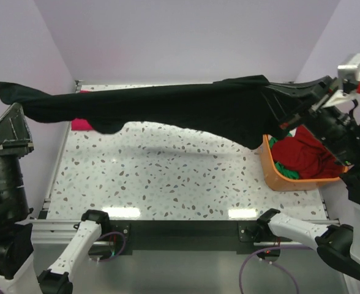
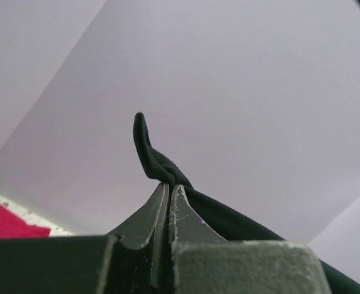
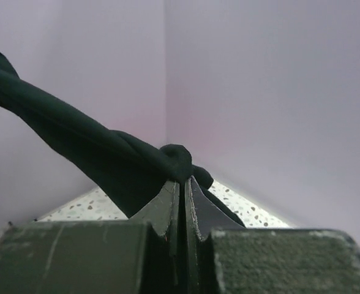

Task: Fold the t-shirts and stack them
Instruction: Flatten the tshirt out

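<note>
The black t-shirt [image 1: 168,107] hangs stretched in the air above the table, held at both ends. My left gripper [image 1: 19,105] is shut on its left end; in the left wrist view the cloth [image 2: 149,153] sticks out above the closed gripper [image 2: 169,185]. My right gripper [image 1: 273,93] is shut on the right end; in the right wrist view the bunched cloth [image 3: 76,135] sits on the closed gripper [image 3: 184,179]. A bright pink-red shirt [image 1: 82,125] lies at the back left, mostly hidden by the black one. No white shirt is in view.
An orange tub [image 1: 278,174] stands at the table's right edge with a dark red shirt [image 1: 308,156] and a bit of green cloth [image 1: 284,166] in it. The speckled table [image 1: 168,177] lies below the stretched shirt. Lilac walls close in at the back and sides.
</note>
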Robot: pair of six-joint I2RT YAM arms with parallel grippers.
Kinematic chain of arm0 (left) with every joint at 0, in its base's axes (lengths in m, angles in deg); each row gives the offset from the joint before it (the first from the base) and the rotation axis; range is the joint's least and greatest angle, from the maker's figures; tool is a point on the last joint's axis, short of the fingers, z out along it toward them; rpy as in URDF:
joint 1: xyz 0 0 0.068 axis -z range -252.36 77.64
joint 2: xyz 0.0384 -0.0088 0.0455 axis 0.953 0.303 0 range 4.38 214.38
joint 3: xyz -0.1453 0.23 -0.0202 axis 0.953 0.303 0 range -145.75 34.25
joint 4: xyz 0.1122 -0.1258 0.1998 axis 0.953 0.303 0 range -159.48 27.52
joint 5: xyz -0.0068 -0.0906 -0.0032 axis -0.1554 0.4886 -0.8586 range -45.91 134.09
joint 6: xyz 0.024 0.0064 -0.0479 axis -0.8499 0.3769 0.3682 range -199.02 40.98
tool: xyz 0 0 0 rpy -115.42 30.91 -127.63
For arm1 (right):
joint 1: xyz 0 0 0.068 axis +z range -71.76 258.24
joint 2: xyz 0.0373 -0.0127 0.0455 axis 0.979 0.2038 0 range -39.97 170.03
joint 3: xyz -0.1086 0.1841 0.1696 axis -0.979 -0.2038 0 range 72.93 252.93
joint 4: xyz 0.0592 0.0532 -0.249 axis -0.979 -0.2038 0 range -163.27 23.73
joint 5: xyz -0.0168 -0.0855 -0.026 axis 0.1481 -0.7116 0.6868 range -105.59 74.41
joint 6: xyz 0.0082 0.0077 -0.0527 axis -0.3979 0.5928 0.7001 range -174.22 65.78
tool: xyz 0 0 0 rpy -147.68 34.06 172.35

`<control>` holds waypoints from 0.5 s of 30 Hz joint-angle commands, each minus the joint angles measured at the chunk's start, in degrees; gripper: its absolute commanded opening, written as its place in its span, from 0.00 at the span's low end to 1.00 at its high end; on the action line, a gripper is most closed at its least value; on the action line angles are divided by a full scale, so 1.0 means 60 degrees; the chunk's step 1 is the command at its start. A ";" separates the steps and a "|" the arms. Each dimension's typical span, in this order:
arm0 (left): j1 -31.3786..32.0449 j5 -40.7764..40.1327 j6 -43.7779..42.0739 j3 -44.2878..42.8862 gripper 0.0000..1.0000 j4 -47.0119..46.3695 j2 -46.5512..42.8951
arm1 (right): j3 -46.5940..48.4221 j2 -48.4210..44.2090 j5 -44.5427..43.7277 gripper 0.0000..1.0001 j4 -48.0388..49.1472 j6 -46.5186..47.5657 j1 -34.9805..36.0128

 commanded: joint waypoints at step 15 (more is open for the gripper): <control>-0.0068 -0.2150 -0.0675 0.0076 0.00 -0.0524 0.3747 | 0.0816 0.3823 -0.3935 0.00 0.0738 0.0523 -0.0975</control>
